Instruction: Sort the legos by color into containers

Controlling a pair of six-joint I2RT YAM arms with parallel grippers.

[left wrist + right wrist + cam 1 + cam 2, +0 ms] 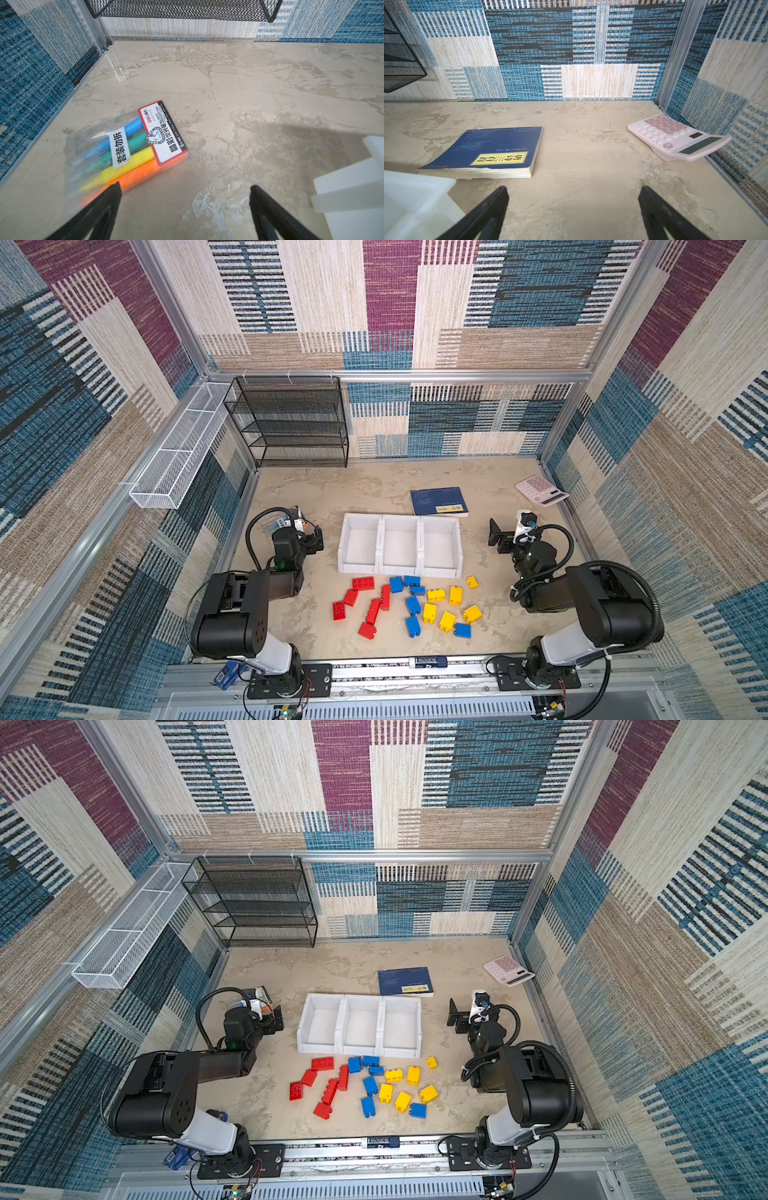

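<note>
My left gripper stands wide open and holds nothing, just beside a pack of highlighter pens. Three white containers sit side by side at centre. The legos lie loose on the table before them: red leftmost, blue mostly central, yellow rightward. My right gripper is equally wide and unladen, near a blue book and a pink calculator.

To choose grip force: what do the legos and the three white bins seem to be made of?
Legos: probably hard plastic, with a slight sheen, solid colours and moulded studs. White bins: probably plastic too, with smooth matte walls in uniform white.
</note>
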